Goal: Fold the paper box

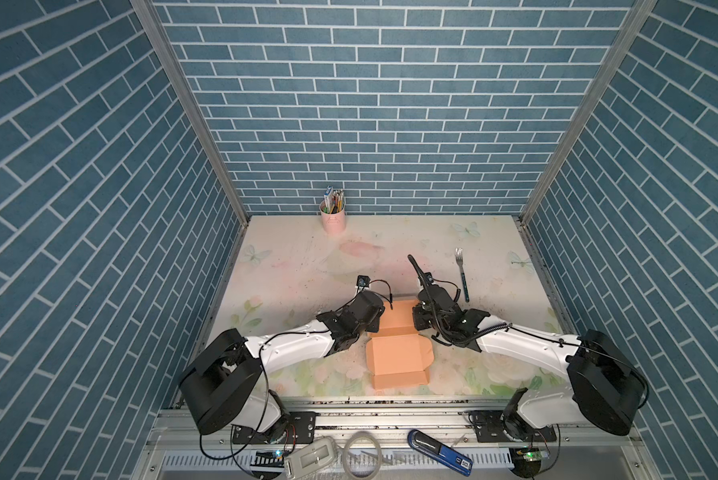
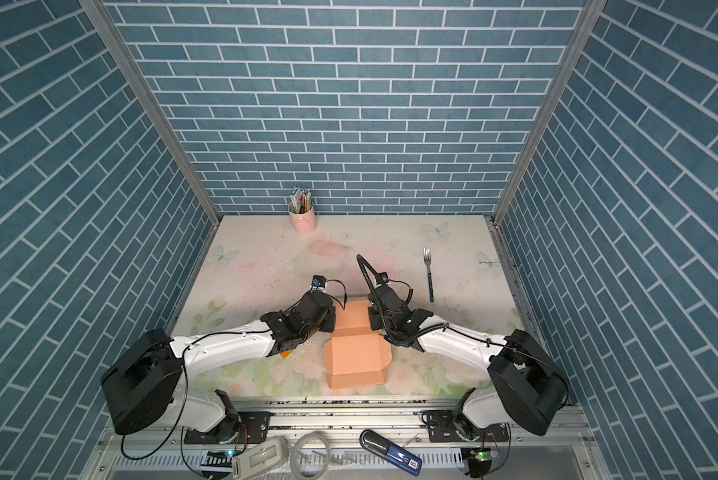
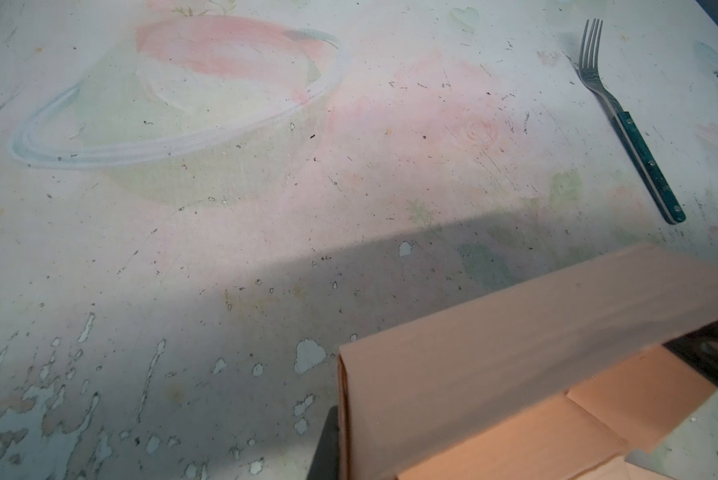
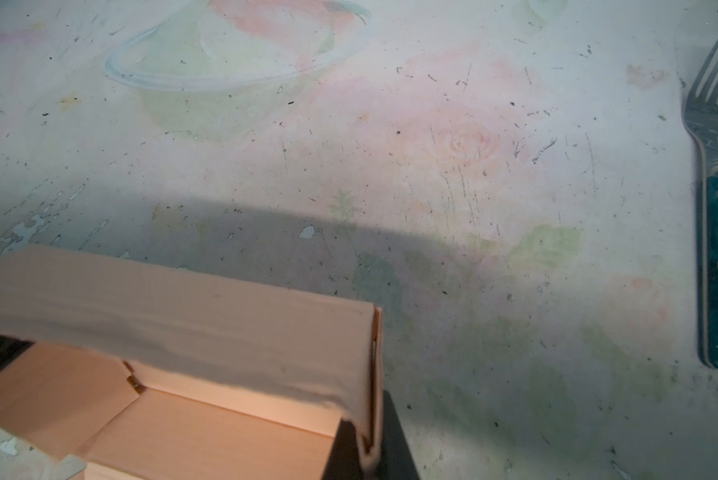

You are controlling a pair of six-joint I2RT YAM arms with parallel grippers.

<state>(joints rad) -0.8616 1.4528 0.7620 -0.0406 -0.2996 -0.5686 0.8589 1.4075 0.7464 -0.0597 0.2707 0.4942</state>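
The peach-orange paper box [image 1: 397, 359] lies near the table's front middle in both top views, its tray [image 2: 351, 318] at the far end and an open lid panel [image 2: 355, 357] toward the front. My left gripper [image 1: 379, 319] is shut on the tray's left side wall. In the left wrist view one dark finger [image 3: 328, 449] presses that wall [image 3: 494, 374], and the other finger is hidden behind the cardboard. My right gripper [image 1: 416, 319] is shut on the right side wall. In the right wrist view its two dark fingers pinch the doubled wall [image 4: 370, 395].
A fork with a teal handle [image 1: 462, 274] lies to the back right of the box. A pink pen cup [image 1: 332, 216] stands at the back edge. A grey device [image 1: 311, 457], a tape ring [image 1: 363, 451] and a blue tool [image 1: 440, 451] rest on the front rail.
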